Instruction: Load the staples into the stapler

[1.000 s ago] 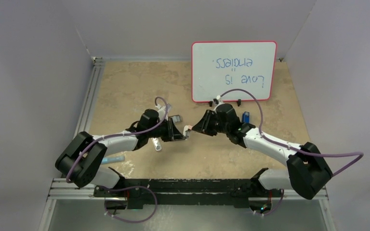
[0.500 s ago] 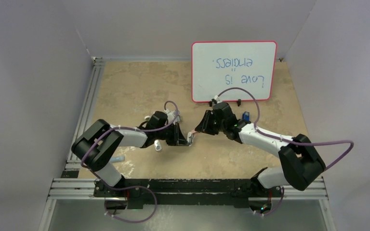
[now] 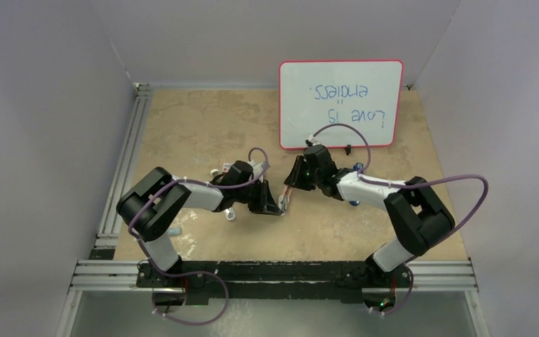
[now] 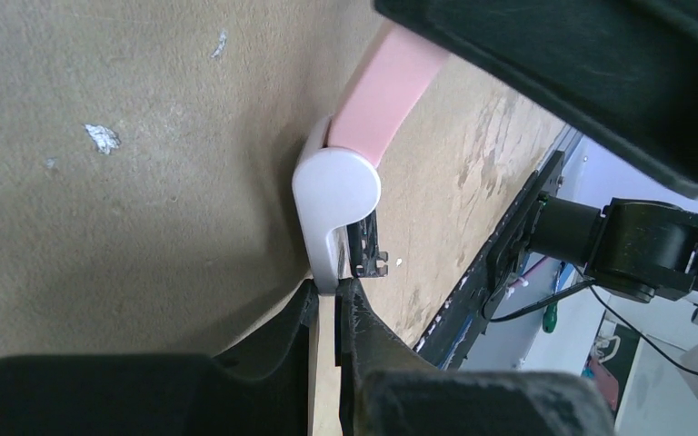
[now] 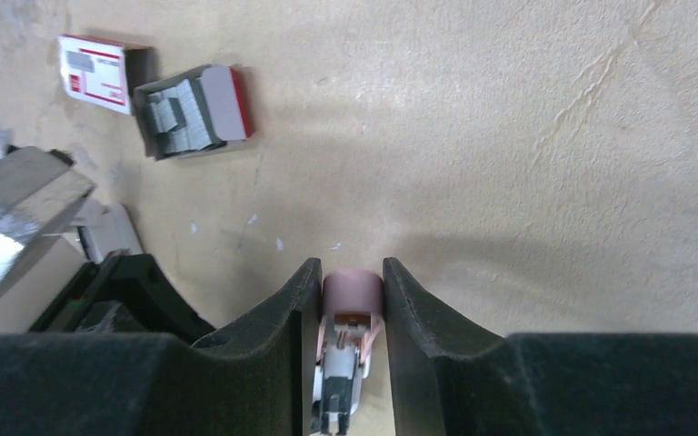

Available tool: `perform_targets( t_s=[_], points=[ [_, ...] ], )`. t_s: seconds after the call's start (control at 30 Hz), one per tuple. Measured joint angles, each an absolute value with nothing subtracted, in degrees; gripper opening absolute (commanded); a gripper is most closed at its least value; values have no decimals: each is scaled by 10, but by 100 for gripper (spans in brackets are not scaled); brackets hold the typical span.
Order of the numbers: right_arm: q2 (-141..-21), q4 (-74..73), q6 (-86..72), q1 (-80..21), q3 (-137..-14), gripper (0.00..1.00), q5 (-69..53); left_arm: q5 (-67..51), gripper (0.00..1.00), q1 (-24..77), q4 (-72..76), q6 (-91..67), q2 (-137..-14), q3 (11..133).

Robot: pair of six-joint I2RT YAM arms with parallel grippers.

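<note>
Stapler, a small pink-and-white one, is found at the middle of the table, bridged between the two grippers. In the top view its long axis is seen running roughly from 1 to 7 o'clock, the pink end pointing to 1 o'clock and the white end to 7 o'clock. A red-framed whiteboard is propped at 12 o'clock of it, at the far edge.

The left gripper is closed tight on the thin edge of the white end. In the left wrist view the white body is seen rising from there to a rounded end, with the pink arm slanting on toward 1 o'clock and a dark metal channel exposed beside the white body. The right gripper is slightly open around the pink end, one finger at either side.

In the right wrist view an opened box is seen at 10 o'clock of the stapler, well apart from it. The staples are laid inside it as grey strips. A shut red-and-white box is set just beside it.
</note>
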State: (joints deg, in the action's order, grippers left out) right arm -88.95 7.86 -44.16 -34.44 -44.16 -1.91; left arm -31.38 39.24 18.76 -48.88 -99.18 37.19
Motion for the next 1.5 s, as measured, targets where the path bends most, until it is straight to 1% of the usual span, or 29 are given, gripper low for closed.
perform_targets(
  t_s=[0.1, 0.23, 0.33, 0.43, 0.53, 0.63, 0.77, 1.03, 1.1, 1.23, 1.3, 1.4, 1.5],
  points=[
    [-908, 88, -432, -344, -442, 41, -24, -313, 0, 394, 181, -489, -992, 376],
    [-904, 93, -420, -344, -439, 59, -32, -313, 0, 395, 169, -489, -992, 380],
    [-887, 94, -415, -344, -427, 69, -38, -312, 0, 395, 160, -490, -992, 384],
    [-868, 96, -415, -344, -414, 73, -37, -311, 0, 395, 156, -496, -992, 385],
    [-858, 107, -416, -344, -399, 74, -38, -310, 0, 395, 155, -502, -992, 386],
    [-858, 117, -419, -344, -382, 71, -48, -309, 0, 396, 153, -504, -992, 387],
    [-859, 126, -424, -345, -366, 64, -69, -309, 0, 396, 152, -505, -992, 387],
    [-868, 150, -430, -356, -361, 62, -102, -309, 0, 396, 151, -506, -992, 387],
    [-872, 155, -433, -359, -361, 58, -107, -309, 0, 396, 151, -506, -992, 387],
    [-881, 161, -437, -364, -361, 44, -116, -308, 1, 396, 151, -509, -992, 387],
    [-887, 162, -439, -365, -361, 38, -116, -308, 4, 396, 151, -512, -992, 387],
    [-890, 162, -443, -365, -361, 30, -115, -306, 18, 396, 152, -515, -992, 387],
    [-890, 158, -447, -368, -363, 28, -105, -297, 29, 398, 147, -515, -990, 387]
  ],
)
